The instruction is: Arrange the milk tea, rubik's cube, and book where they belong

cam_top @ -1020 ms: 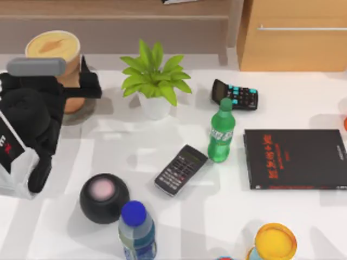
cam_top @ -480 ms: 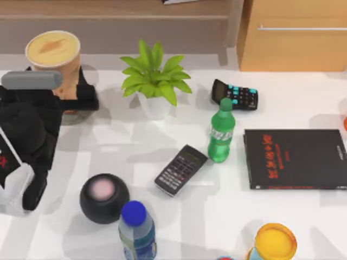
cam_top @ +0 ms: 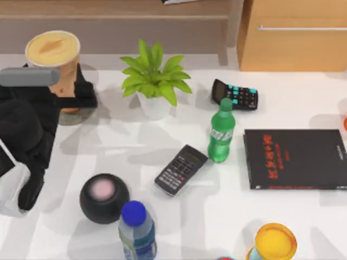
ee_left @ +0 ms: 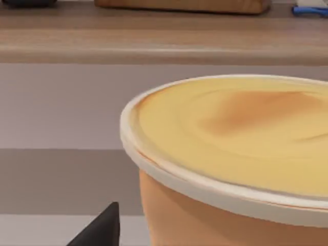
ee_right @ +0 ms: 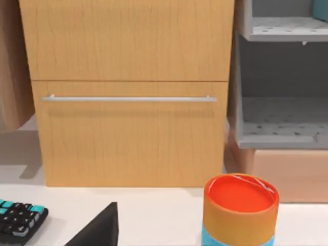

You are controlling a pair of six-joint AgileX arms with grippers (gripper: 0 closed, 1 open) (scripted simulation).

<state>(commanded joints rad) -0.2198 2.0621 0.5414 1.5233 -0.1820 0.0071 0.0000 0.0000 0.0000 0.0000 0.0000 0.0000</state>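
- The milk tea [cam_top: 53, 59] stands upright at the far left of the bench [cam_top: 179, 216], near the back edge, on a round grey coaster [cam_top: 76, 115]
- It is a tall tapered cup with orange-tan walls, a pale rim and a creamy yellow top with a darker tan smear across it; the left wrist view shows the milk tea [ee_left: 230, 154] close up, with the rim as a thick off-white band above the orange side
- The left pincer [cam_top: 68, 89] sits at the cup's lower half, its dark fingers [cam_top: 87, 89] on either side of the body; the pincer is open around the milk tea
- The left arm's black body covers the bench's left edge, in front of the cup
- A potted green plant [cam_top: 154, 81] stands to the right of the cup, well apart from it
- The right wrist view faces a wooden drawer cabinet [ee_right: 128, 92] with a red-topped orange can [ee_right: 240, 210] in front; one dark fingertip [ee_right: 97, 228] shows there, and I cannot tell how the right pincer stands
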